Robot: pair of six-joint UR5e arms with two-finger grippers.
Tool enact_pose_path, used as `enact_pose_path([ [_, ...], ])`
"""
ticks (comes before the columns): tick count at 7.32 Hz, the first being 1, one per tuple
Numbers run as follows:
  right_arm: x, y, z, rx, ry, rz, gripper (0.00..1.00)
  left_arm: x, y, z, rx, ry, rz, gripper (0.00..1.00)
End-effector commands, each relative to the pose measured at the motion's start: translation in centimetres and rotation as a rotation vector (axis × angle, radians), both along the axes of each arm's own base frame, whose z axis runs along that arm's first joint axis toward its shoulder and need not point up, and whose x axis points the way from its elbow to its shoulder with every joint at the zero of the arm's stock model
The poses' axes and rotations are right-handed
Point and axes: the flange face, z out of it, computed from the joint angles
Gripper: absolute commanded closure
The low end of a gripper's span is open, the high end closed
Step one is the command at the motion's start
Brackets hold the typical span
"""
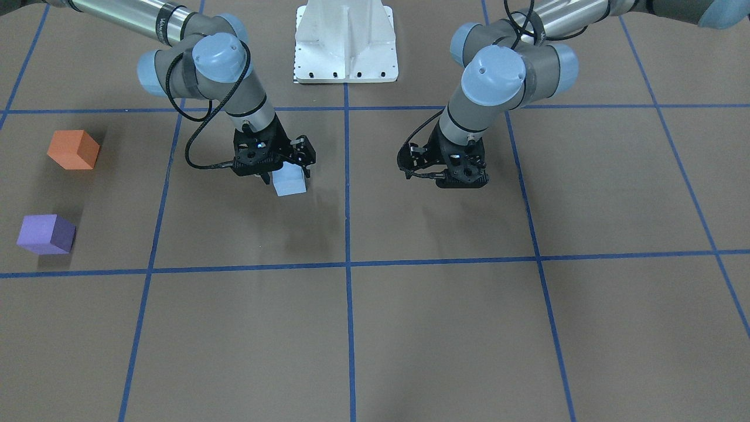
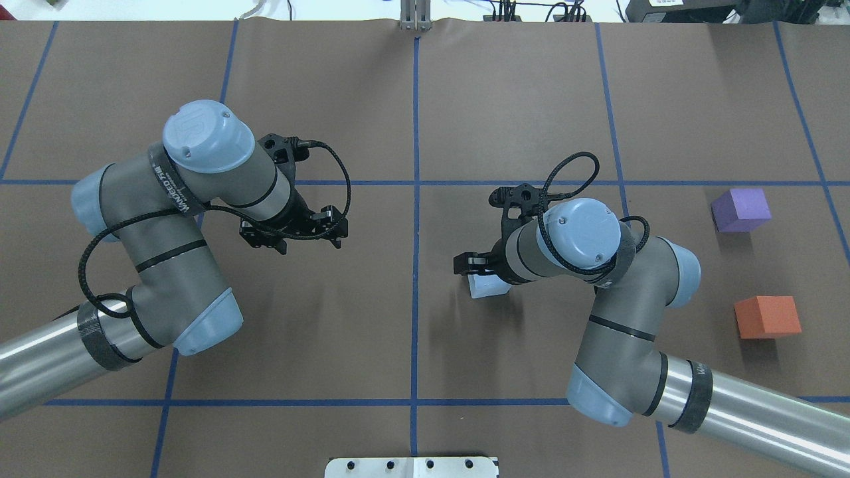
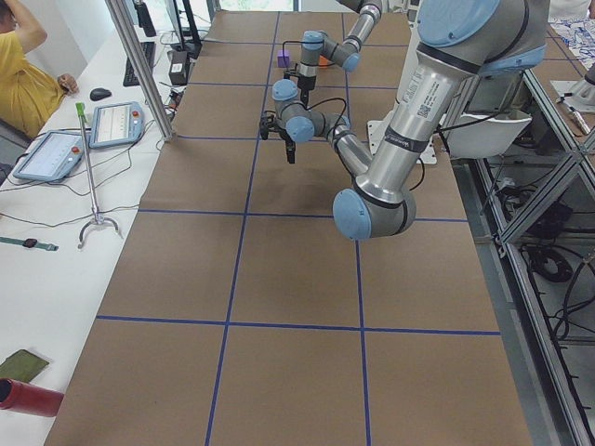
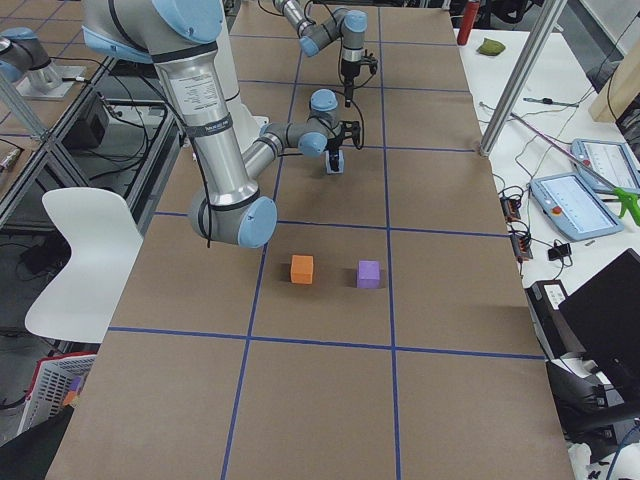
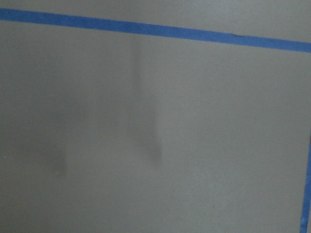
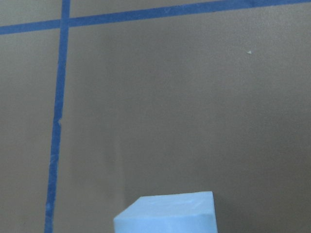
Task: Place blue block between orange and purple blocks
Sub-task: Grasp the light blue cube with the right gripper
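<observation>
The light blue block (image 1: 290, 181) sits between the fingers of my right gripper (image 1: 285, 173), near the table's middle; it also shows in the overhead view (image 2: 485, 287) and at the bottom of the right wrist view (image 6: 167, 213). The right gripper is still wide open and just closing around it, and the block rests on the table. The orange block (image 1: 73, 149) and the purple block (image 1: 45, 234) lie apart from each other far out on my right side, with a gap between them. My left gripper (image 1: 463, 179) hangs open and empty over bare table.
Blue tape lines (image 1: 347, 258) divide the brown table into squares. The white robot base (image 1: 345, 41) stands at the table's robot side. A side desk with tablets (image 3: 116, 121) and a seated person (image 3: 23, 74) is across the table from the robot.
</observation>
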Motion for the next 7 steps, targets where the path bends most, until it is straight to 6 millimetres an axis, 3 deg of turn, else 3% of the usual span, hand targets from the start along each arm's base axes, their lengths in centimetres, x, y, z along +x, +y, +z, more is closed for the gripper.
enact_pose_path([
  [1,-0.6,-0.2,0.1,0.059,0.020,-0.038,0.17,0.0,0.0,0.0,-0.001,0.000,-0.001,0.00],
  [2,-0.6,-0.2,0.1,0.063,0.021,-0.043,0.31,0.0,0.0,0.0,0.000,0.000,0.000,0.00],
  [3,-0.4,0.0,0.6,0.057,0.025,-0.048,0.66,0.0,0.0,0.0,0.000,0.000,0.000,0.00],
  [4,0.6,-0.2,-0.3,0.063,0.005,-0.045,0.97,-0.1,0.0,-0.1,0.001,0.002,-0.002,0.00],
  [5,4.1,-1.8,0.7,0.036,-0.001,-0.029,1.00,-0.1,0.0,-0.1,0.001,0.002,-0.002,0.00],
  [7,17.2,-6.4,7.0,-0.116,-0.023,-0.026,1.00,0.0,0.1,-0.4,-0.001,0.005,-0.002,0.00],
])
